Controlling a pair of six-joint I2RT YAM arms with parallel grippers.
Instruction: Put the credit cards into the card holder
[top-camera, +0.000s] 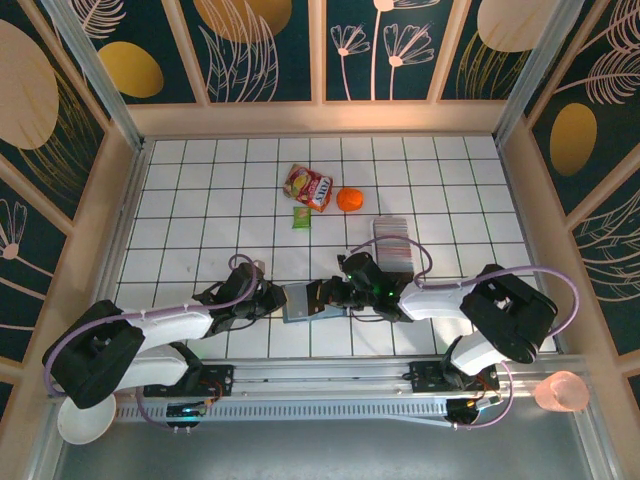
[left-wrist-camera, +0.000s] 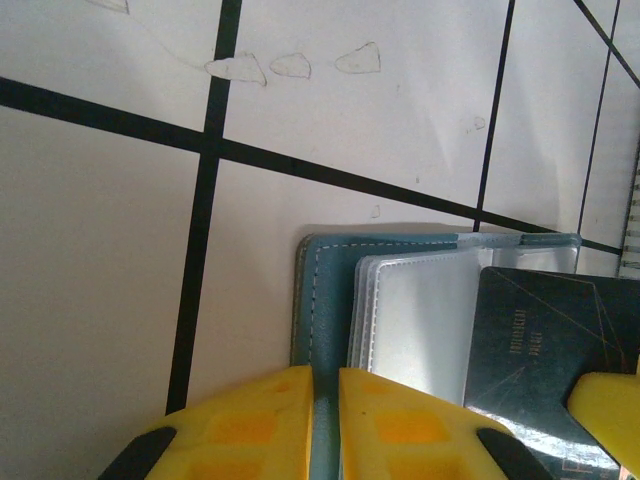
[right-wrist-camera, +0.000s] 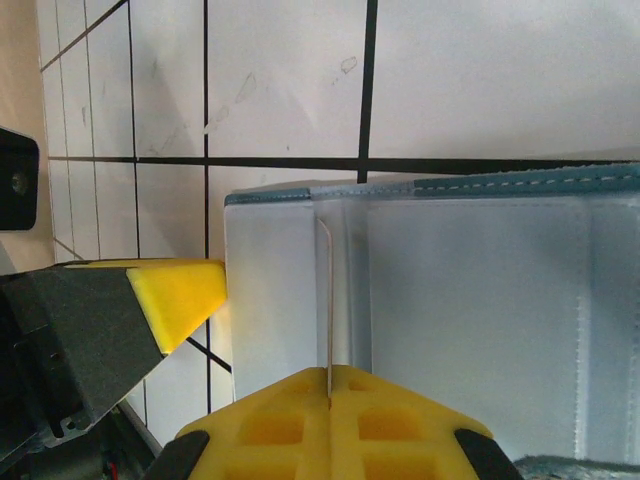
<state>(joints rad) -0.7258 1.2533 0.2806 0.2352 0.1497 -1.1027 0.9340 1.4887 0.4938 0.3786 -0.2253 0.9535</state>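
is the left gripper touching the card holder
Touching: the left wrist view shows the left gripper closed on the teal edge of the card holder.

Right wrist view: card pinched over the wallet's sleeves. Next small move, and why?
Probably ease the right gripper forward, sliding the dark card toward the opening of a clear sleeve. The card is pinched and lies over the sleeves, apparently not inside, while the left gripper clamps the edge of the card holder.

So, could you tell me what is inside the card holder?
Clear plastic sleeves lie inside the card holder, a dark card overlapping them; anything under that card or the sleeves is covered.
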